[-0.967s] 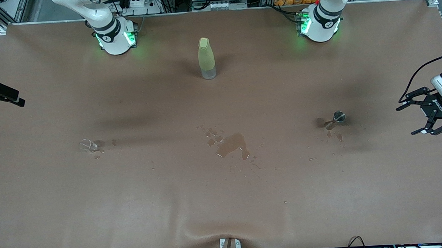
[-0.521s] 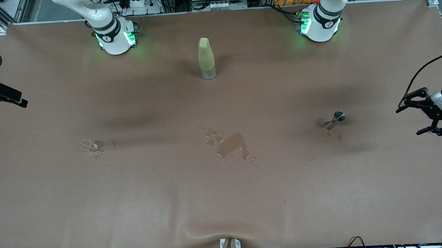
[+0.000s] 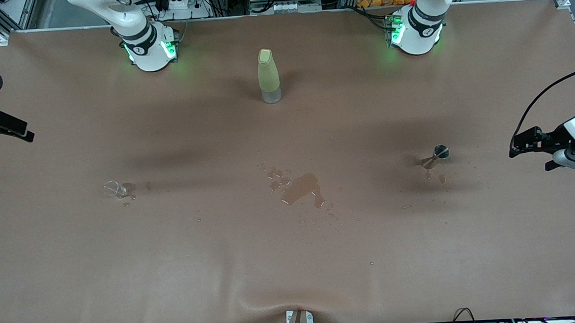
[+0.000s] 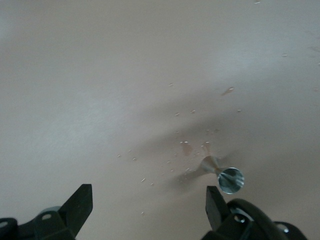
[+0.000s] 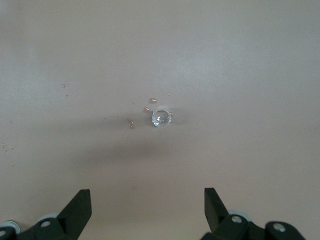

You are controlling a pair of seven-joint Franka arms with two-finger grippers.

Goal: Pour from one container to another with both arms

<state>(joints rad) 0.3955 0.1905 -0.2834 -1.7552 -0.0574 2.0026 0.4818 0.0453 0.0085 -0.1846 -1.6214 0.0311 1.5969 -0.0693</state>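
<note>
Nearest the front camera you have a puddle (image 3: 301, 189) of brownish liquid on the brown table (image 3: 292, 259), midway between the two ends, with small drops scattered around it.

A little farther from the camera, toward the right arm's end, a small clear glass (image 3: 112, 189) stands upright with a few drops just beside it; you can see its round mouth (image 5: 161, 117) from the right wrist view too.

Toward the left arm's end, a small metal jigger (image 3: 438, 153) sits with wet spots beside it; the left wrist view shows its shiny cup (image 4: 230, 180) and narrow waist.

The left gripper (image 4: 149, 204) hangs in the air over the left arm's end of the table, its fingers spread wide and holding nothing.

The right gripper (image 5: 148, 205) hangs over the right arm's end, its fingers likewise spread apart and empty, with the glass on the table below it.

Farthest from the camera, between the two arm bases, a pale yellow-green bottle (image 3: 268, 76) stands upright, cap on.
</note>
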